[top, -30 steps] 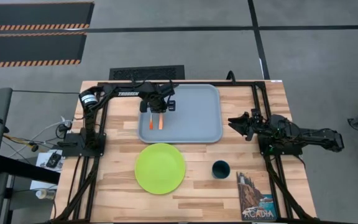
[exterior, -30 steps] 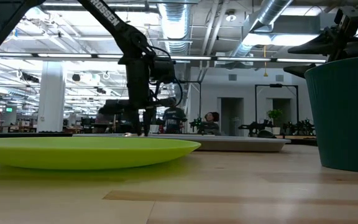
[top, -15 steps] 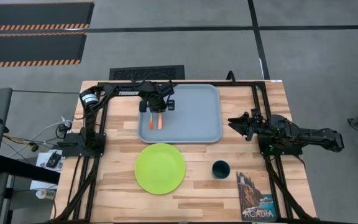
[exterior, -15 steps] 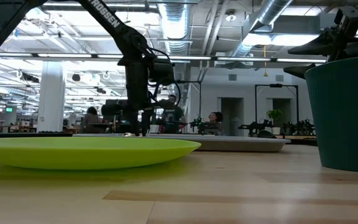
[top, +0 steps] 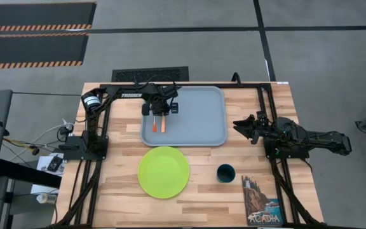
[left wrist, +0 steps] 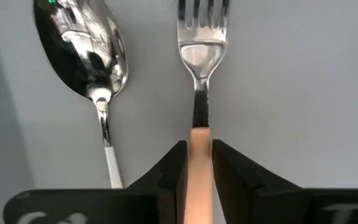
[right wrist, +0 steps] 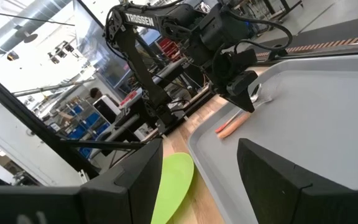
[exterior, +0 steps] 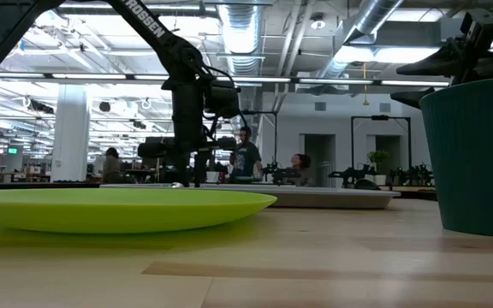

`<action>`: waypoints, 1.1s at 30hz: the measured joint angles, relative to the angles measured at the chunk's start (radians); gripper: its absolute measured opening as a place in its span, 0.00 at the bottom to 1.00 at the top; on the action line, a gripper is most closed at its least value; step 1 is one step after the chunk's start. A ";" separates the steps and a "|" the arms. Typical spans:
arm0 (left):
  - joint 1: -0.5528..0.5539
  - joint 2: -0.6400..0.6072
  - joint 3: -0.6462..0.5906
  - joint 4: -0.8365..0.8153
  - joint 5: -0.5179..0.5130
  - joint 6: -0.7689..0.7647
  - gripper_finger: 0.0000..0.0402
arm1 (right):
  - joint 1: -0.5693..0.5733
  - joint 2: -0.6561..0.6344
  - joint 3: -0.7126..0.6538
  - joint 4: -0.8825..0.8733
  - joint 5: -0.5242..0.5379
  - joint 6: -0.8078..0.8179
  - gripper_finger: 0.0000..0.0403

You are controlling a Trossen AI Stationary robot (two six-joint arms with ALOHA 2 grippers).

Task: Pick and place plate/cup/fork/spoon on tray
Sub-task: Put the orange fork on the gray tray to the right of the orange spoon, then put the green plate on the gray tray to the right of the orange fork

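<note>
Overhead, the left gripper (top: 160, 109) is hanging over the tray (top: 199, 121), pinching the fork (top: 163, 123); the spoon (top: 154, 123) is lying just beside it on the tray. The plate (top: 163, 172) and cup (top: 225, 172) are sitting off the tray. The right gripper (top: 241, 124), fingers spread, is waiting beside the tray. In the left wrist view, the fingers (left wrist: 173, 171) are squeezing the fork's (left wrist: 199, 93) handle.

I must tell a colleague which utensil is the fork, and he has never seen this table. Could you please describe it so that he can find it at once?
Find the large pale blue-grey rectangular tray at the far side of the wooden table. Two small orange-handled utensils lie side by side at its left end, under the left claw, which is shut on one handle. That one is the fork: its silver head has prongs, while the spoon beside it has a rounded bowl.
</note>
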 joint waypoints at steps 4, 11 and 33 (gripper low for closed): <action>0.000 0.000 0.000 0.000 -0.012 0.004 0.16 | 0.000 0.000 0.000 0.000 0.000 0.000 0.58; 0.000 -0.001 0.003 0.002 -0.009 0.108 0.17 | 0.000 0.000 0.000 0.000 -0.001 0.001 0.58; -0.099 -0.010 0.344 -0.298 0.168 0.505 0.17 | 0.000 0.000 0.000 0.000 -0.001 0.003 0.58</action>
